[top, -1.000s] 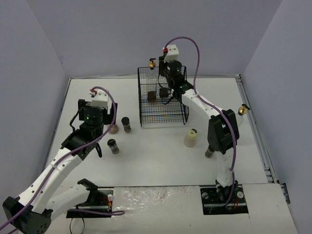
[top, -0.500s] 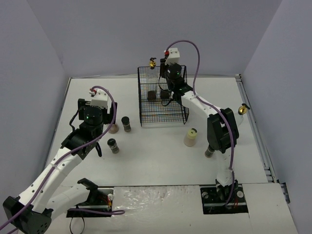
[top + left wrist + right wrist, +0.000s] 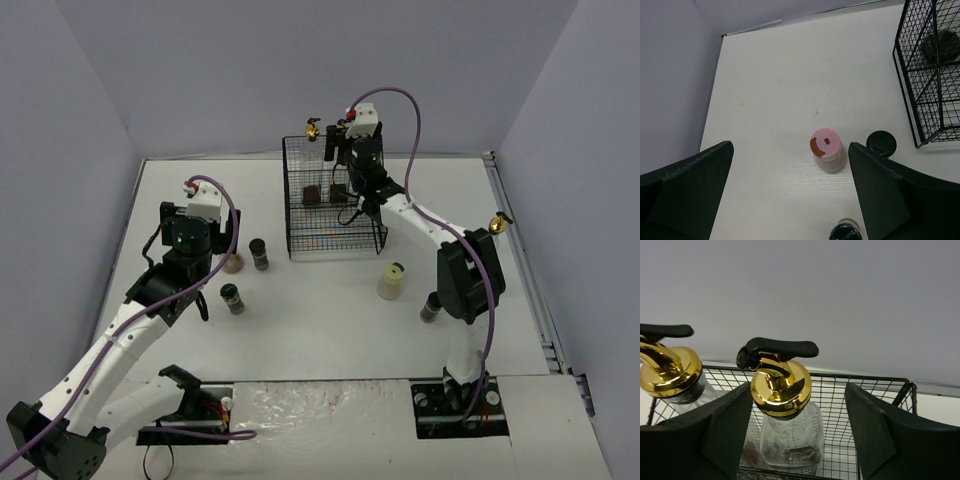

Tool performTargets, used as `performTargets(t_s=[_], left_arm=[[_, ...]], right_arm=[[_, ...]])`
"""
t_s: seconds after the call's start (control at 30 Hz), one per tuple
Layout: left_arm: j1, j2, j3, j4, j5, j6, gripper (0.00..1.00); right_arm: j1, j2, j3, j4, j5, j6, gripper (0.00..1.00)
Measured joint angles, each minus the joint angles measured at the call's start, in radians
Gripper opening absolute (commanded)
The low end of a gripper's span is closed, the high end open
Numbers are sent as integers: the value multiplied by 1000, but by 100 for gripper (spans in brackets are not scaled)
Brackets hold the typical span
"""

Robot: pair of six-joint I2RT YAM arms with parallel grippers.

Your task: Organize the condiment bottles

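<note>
Standing on the white worktop (image 3: 330, 320), the black wire rack (image 3: 333, 205) holds a tall clear glass bottle with gold spout (image 3: 782, 390). The right end effector (image 3: 797, 427) is spread around it, not touching. A crooked retreat could snag the spout and tip the bottle. The left end effector (image 3: 790, 192), spread wide, hovers over the squat pink-capped jar (image 3: 826, 149).

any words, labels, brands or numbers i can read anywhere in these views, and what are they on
No text can be read in any view.
On the pink-capped jar: a red-brown mark on the cap, no letters to make out.
On the glass bottle with gold spout: a faint pattern in the glass, too blurred to read.
On the cream-capped jar: too small to show any label.
</note>
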Motion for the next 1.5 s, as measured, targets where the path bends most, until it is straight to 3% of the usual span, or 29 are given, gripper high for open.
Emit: performTargets(t_s=[0.23, 0.4, 0.7, 0.9, 1.33, 1.5], left_arm=[[1, 0, 0, -1, 0, 0, 97], [2, 0, 0, -5, 0, 0, 97], [8, 1, 0, -18, 12, -1, 97], [10, 13, 0, -21, 25, -12, 97], [12, 20, 0, -23, 35, -19, 97], [12, 20, 0, -22, 39, -19, 97]], right_arm=[[0, -178, -91, -33, 0, 0, 87], [0, -408, -200, -142, 25, 10, 100], [6, -904, -502, -390, 222, 88, 100], [6, -1082, -597, -613, 377, 163, 98], [3, -1185, -668, -910, 625, 363, 98], [-96, -1155, -674, -929, 642, 372, 98]])
